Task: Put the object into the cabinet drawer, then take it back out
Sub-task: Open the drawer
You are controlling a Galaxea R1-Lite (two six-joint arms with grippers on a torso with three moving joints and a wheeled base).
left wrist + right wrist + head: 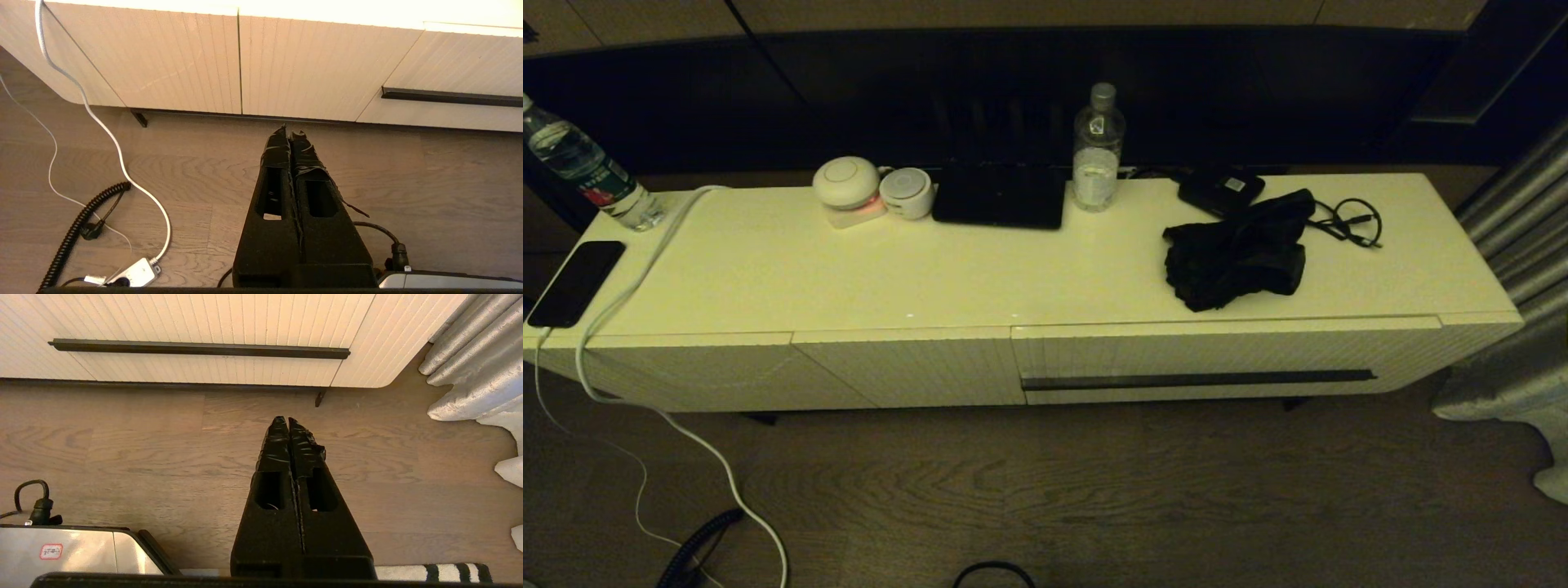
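Black fabric bundle (1235,249) lying on the worktop (980,269), drawer (1201,359) closed below, left gripper (289,131) and right gripper (284,421) both clenched empty above the floor

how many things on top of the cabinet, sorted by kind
bottles: 2
round white gadgets: 2
phone: 1
tablet: 1
box: 1
bundle: 1
black cable: 1
white cable: 1
total: 10
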